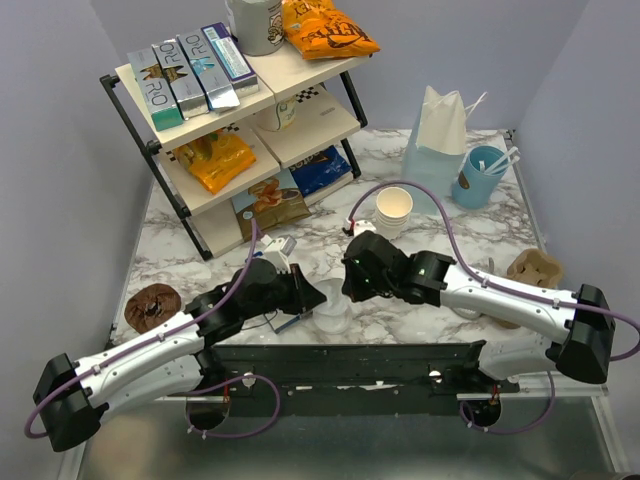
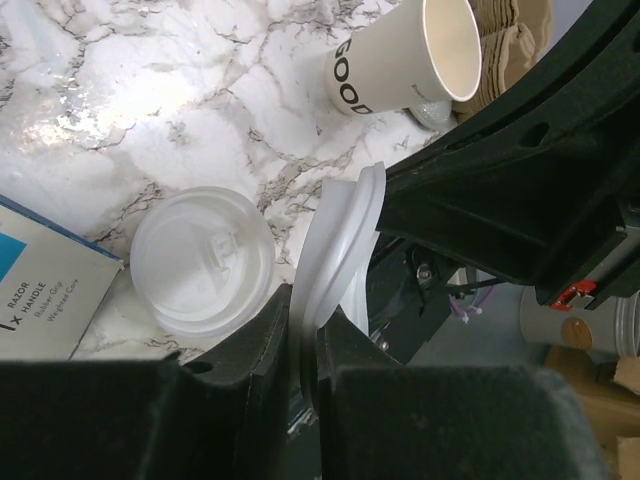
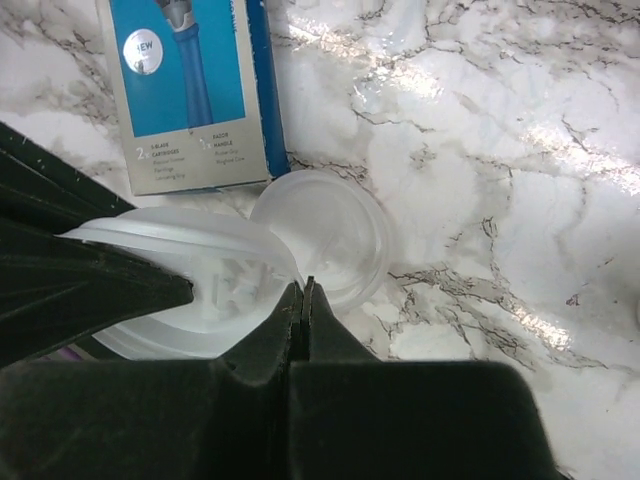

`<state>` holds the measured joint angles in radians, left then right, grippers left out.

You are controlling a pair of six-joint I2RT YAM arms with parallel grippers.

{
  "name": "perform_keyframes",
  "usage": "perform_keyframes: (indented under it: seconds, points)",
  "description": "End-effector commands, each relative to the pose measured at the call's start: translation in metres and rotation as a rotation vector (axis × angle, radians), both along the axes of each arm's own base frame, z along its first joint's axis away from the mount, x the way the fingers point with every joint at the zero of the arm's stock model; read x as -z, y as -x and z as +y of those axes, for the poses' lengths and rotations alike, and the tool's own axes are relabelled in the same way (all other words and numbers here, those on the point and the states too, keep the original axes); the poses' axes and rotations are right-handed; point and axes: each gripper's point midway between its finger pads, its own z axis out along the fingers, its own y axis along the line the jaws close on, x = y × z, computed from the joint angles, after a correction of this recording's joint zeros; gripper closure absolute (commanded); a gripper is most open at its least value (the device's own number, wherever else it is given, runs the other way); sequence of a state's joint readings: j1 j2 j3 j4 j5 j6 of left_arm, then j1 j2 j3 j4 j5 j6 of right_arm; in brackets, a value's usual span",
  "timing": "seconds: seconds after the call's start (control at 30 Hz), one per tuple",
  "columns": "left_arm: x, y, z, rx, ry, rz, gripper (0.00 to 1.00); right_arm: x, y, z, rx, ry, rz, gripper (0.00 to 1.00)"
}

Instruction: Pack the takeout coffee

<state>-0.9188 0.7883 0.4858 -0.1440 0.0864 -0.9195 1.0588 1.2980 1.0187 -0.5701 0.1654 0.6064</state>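
Left gripper (image 2: 305, 322) pinches a thin white lid (image 2: 340, 240) by its rim. Right gripper (image 3: 302, 300) is closed tight, its tip against that lid. The lid looks light, bendy and slippery. Farther back stand open cups (image 1: 393, 212). No lidded takeout coffee shows anywhere. Hold such a cup softly round its sides.

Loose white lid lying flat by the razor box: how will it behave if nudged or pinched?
The flat lid looks thin and translucent, so it is probably very light and flexible under a pinch. On the glossy marble table it would likely slide rather than tip. Its low profile may make it hard to catch from above.
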Motion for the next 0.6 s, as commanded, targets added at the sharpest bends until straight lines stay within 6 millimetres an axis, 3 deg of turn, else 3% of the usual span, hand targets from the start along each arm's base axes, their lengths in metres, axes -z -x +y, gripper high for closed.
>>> perform_keyframes:
  seconds: [0.0,0.13,0.23,0.33,0.43,0.57]
  points:
    - [-0.009,0.0,0.003,-0.026,0.008,0.011,0.93,0.012,-0.027,-0.043,0.166,0.228,-0.105,0.99]
    - [-0.004,-0.001,0.002,-0.03,-0.007,0.024,0.95,0.01,-0.038,-0.058,0.27,0.335,-0.173,0.99]
    - [-0.001,-0.002,0.001,-0.034,-0.016,0.034,0.96,0.007,-0.041,-0.066,0.317,0.393,-0.217,0.91]
    - [0.002,-0.005,0.001,-0.053,-0.03,0.049,0.96,0.006,-0.039,-0.056,0.276,0.362,-0.209,0.84]
    - [0.006,-0.007,0.001,-0.075,-0.049,0.082,0.96,-0.005,-0.031,-0.029,0.121,0.212,-0.216,0.81]
    - [0.007,-0.007,0.001,-0.09,-0.073,0.126,0.96,-0.041,-0.01,0.004,-0.17,-0.024,-0.311,0.4]
